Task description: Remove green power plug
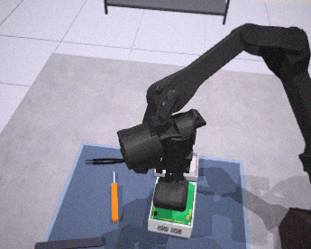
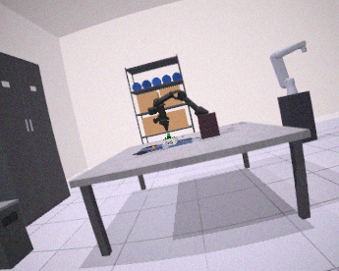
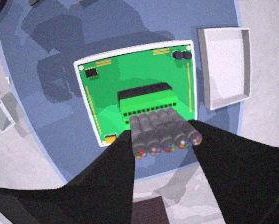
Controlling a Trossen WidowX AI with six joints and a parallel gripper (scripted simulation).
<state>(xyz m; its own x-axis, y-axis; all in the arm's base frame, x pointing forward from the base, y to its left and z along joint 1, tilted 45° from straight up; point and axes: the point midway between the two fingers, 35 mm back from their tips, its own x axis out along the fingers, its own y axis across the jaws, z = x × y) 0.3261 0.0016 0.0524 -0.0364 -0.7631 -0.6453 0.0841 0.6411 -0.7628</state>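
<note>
The robot's arm [image 1: 214,56] [image 2: 184,97] is matte black, with long straight links, rounded elbow housings and a fat, blunt cylinder near the wrist. Its end effector [image 1: 170,195] [image 2: 167,130] [image 3: 160,131] has dark, smooth fingers, broad at the root and tapering towards the tips.

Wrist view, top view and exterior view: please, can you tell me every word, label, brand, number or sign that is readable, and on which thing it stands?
There is no text that can be read in any view.
Two pale plates on the dark cabinet: too small to read.
Dark markings on the white housing's front: too blurred to tell whether they are text.
</note>
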